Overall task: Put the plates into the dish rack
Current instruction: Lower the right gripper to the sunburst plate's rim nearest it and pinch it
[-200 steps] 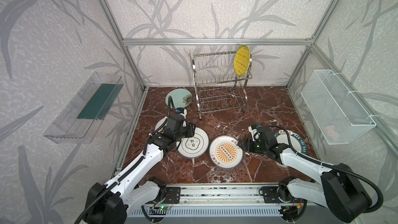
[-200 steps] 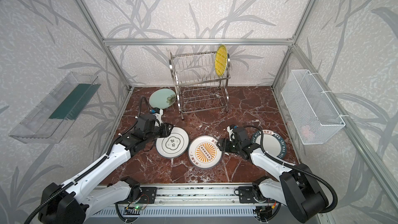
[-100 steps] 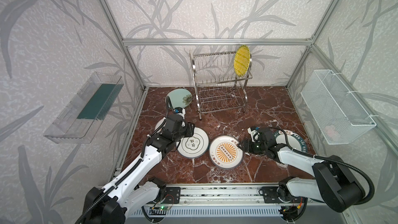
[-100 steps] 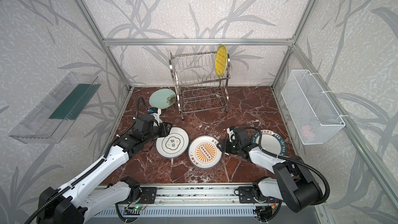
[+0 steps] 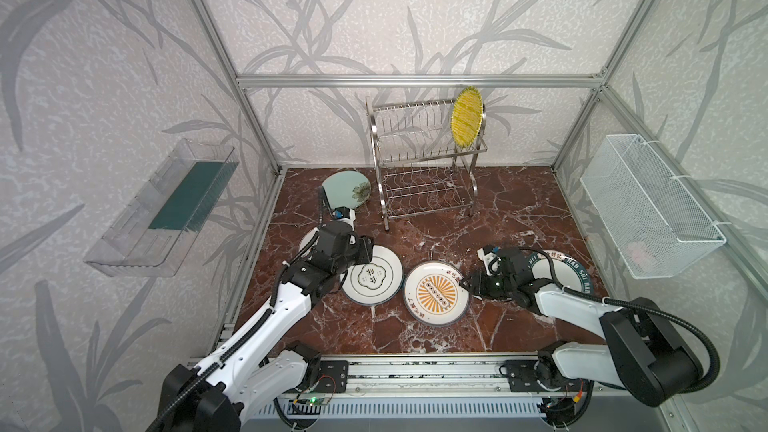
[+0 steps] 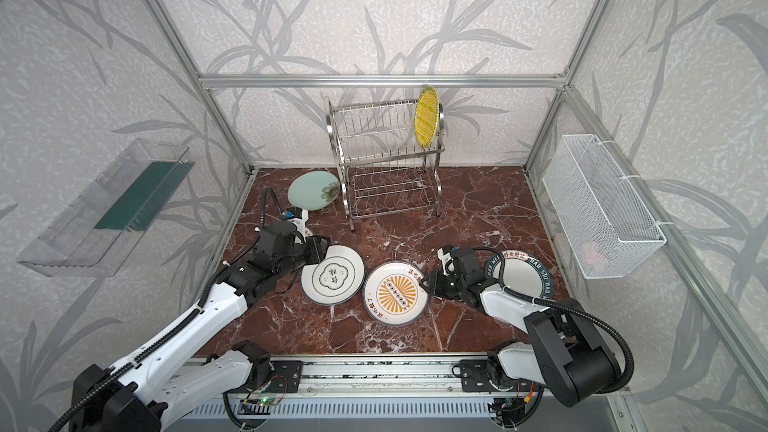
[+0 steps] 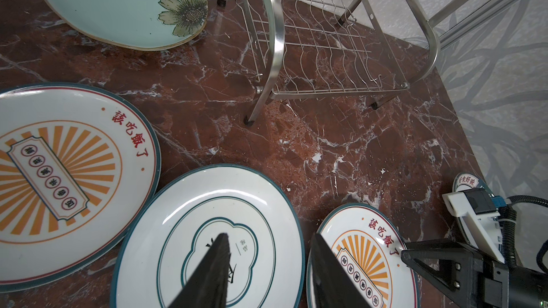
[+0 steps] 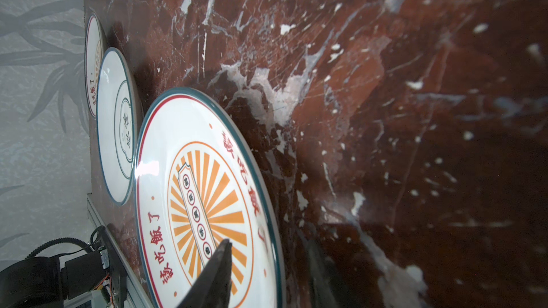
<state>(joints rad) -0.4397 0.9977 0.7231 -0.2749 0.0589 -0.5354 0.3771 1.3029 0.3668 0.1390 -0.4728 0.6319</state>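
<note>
Progress: yellow ribbed round plate point(image 5: 467, 120) slotted atop shiny steel-wire dish rack point(image 5: 415, 155); five lie before it; right gripper point(image 5: 465, 282) straddles rim of white orange-sunburst plate point(image 5: 434, 295), grip uncertain; left gripper point(image 7: 268, 238) part-open, empty.

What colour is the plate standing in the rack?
The plate is ribbed yellow, clearest in a top view.
</note>
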